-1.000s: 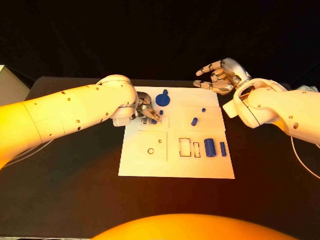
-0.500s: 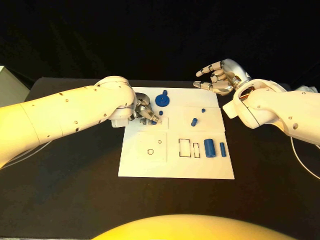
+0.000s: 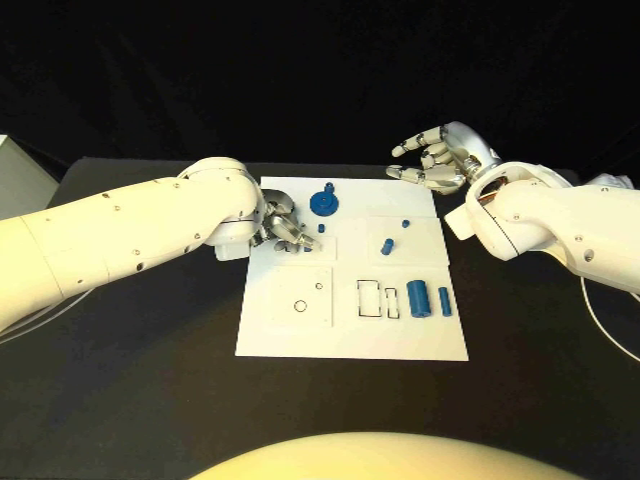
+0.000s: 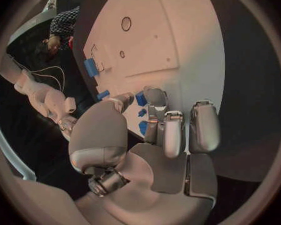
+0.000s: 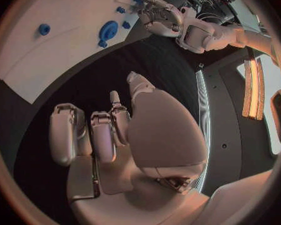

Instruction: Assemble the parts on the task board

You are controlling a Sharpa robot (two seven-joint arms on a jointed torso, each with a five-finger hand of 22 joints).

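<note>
Black tabletop (image 3: 118, 380) under a dark backdrop, with one white task board (image 3: 352, 335) lying flat at its middle. On the board, six blue parts counted in the head view: one round disc with a stub (image 3: 325, 203) near the far edge, one tiny peg (image 3: 405, 219) toward the far right corner, one short slanted cylinder (image 3: 388, 244) in the middle, one small piece (image 3: 322, 227) just beside the left hand's fingertips, and two upright bars, a thick one (image 3: 420, 297) and a thin one (image 3: 444, 299), side by side near the right edge. Also printed outlines: two circles on the left half and narrow rectangles at the centre. Left hand (image 3: 286, 226) low over the board's far left corner, fingers curled in and pinching a small blue part (image 4: 141, 98) between thumb and fingertip. Right hand (image 3: 438, 157) raised beyond the board's far right corner, fingers curled and holding nothing.
</note>
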